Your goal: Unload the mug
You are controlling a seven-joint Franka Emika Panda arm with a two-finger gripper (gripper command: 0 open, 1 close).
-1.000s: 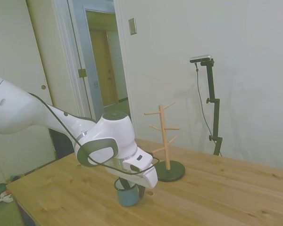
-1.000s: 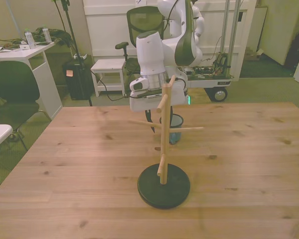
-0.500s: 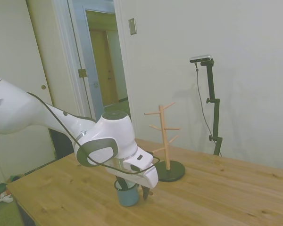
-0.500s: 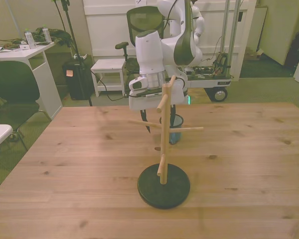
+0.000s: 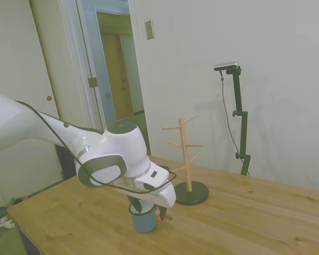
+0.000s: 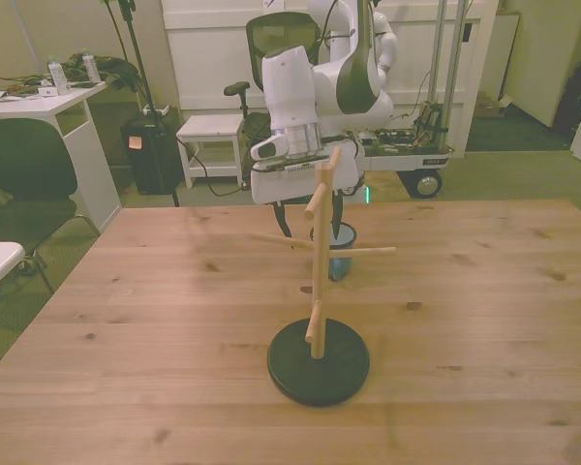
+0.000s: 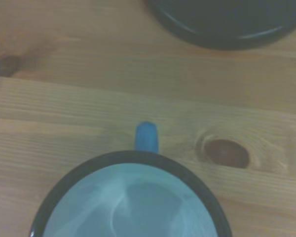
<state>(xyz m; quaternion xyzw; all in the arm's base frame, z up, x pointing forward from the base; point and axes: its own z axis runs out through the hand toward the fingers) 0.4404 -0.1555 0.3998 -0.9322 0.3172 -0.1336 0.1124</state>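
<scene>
From the wrist view I look straight down into the mug [image 7: 130,197]; it stands upright on the bench [image 7: 64,103], its pale blue inside is empty, and its blue handle [image 7: 146,137] points toward the dark round base [image 7: 227,22] of the peg stand.

In the side view the mug [image 5: 144,218] sits on the wood just under the pincer [image 5: 149,210]; the dark fingers hang apart, one at each side of the rim, so I judge the pincer open and holding nothing; whether a finger touches the rim I cannot tell.

I judge that the mug is already off the stand and set down, so what remains is to withdraw; to do this well I would lift the arm straight up, with the fingers kept wide, until they are clear of the rim, and only then move sideways; a sideways pull too early could tip the mug.

Farther away, the wooden peg stand [image 5: 186,164] is near the mug but apart from it; its pegs are all bare.
</scene>
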